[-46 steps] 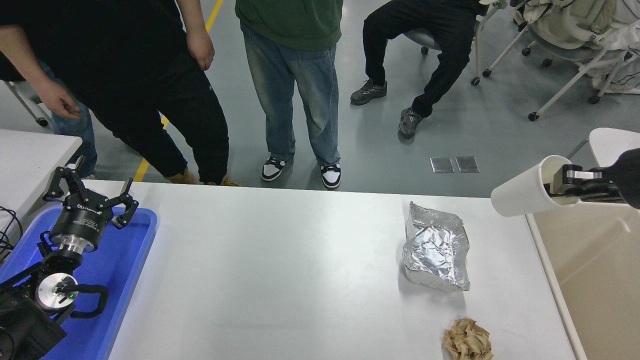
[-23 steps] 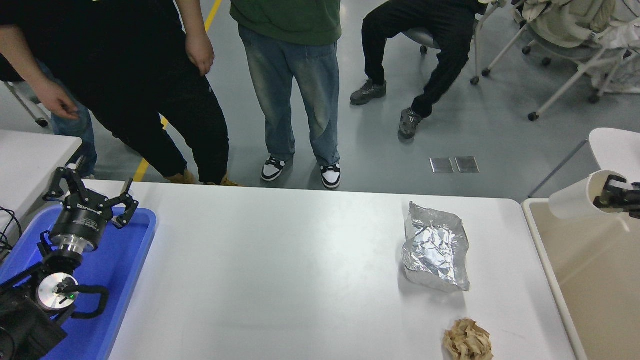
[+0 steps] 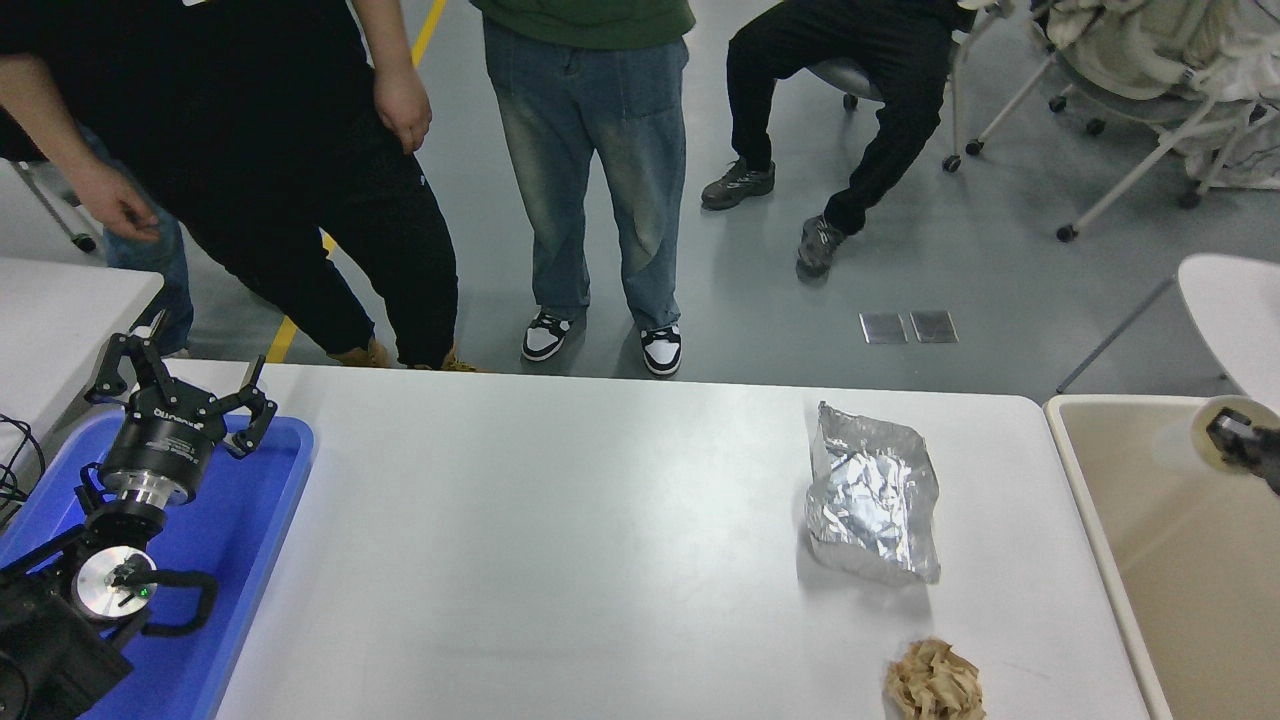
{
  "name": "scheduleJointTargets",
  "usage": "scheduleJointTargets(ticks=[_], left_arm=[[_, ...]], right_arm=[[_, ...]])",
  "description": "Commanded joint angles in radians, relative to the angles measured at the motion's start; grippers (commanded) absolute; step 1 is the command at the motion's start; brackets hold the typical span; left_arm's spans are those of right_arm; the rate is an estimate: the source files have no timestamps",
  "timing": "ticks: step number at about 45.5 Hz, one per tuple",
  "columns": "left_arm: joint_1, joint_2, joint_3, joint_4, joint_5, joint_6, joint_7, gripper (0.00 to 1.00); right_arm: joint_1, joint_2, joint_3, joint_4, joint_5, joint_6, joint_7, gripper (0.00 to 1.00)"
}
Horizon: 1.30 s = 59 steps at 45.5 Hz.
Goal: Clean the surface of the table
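Right gripper clamped on paper cup rim, over beige bin beside counter. Judged step: disposal. Next: release. Foil, paper wad remain. Left gripper parked above blue tray, fingers spread.

The left arm is mostly black, built of blocky matte segments. Just behind the left gripper sits a black cylindrical wrist drum carrying small white lettering, too fine to read. Behind the drum comes a polished silver metal ring. Further back along the arm, a round silver disc faces upward, with a small green light on it. A black cable loop curves out beside that disc. The gripper's fingers are thin black linkage bars with visible pivot joints. At the right edge, only a small black tip of the right gripper shows.
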State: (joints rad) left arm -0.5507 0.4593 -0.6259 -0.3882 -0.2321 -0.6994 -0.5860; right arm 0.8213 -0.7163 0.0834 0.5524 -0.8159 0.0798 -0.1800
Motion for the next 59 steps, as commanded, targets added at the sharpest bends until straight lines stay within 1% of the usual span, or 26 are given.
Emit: scheduleJointTargets(ticks=[1, 7, 13, 31, 39, 40, 41, 44, 45, 52, 59], left_arm=[[0.0, -0.001, 0.0, 0.0, 0.0, 0.0, 0.0, 1.0], [0.0, 0.001, 0.0, 0.0, -0.001, 0.0, 0.0, 1.0], [0.001, 0.001, 0.0, 0.0, 0.0, 0.0, 0.0, 1.0], [0.0, -0.001, 0.0, 0.0, 0.0, 0.0, 0.0, 1.0], [0.0, -0.001, 0.0, 0.0, 0.0, 0.0, 0.0, 1.0], [0.0, 0.001, 0.0, 0.0, 0.0, 0.0, 0.0, 1.0], [0.0, 0.001, 0.0, 0.0, -0.001, 0.0, 0.0, 1.0], [0.0, -0.001, 0.0, 0.0, -0.001, 0.0, 0.0, 1.0], [0.0, -0.001, 0.0, 0.0, 0.0, 0.0, 0.0, 1.0], [0.0, 0.001, 0.0, 0.0, 0.0, 0.0, 0.0, 1.0], [0.0, -0.001, 0.0, 0.0, 0.0, 0.0, 0.0, 1.0]], right_arm=[[-0.09, 0.251, 0.007, -0.308, 0.018, -0.103, 0.002, 0.0], [-0.105, 0.359, -0.016, -0.423, 0.124, -0.133, 0.002, 0.0], [-0.11, 0.417, -0.016, -0.48, 0.141, -0.17, 0.001, 0.0], [-0.122, 0.442, -0.01, -0.491, 0.144, -0.255, 0.002, 0.0], [-0.119, 0.44, -0.01, -0.491, 0.144, -0.259, 0.002, 0.0], [-0.119, 0.439, -0.013, -0.491, 0.144, -0.259, 0.002, 0.11], [-0.119, 0.439, -0.011, -0.493, 0.147, -0.261, 0.001, 0.32], [-0.113, 0.437, 0.002, -0.493, 0.173, -0.273, 0.001, 0.98], [-0.111, 0.436, 0.006, -0.493, 0.19, -0.279, 0.001, 1.0], [-0.103, 0.405, -0.007, -0.486, 0.391, -0.298, 0.001, 1.0], [-0.083, 0.38, -0.01, -0.476, 0.434, -0.293, 0.001, 1.0]])
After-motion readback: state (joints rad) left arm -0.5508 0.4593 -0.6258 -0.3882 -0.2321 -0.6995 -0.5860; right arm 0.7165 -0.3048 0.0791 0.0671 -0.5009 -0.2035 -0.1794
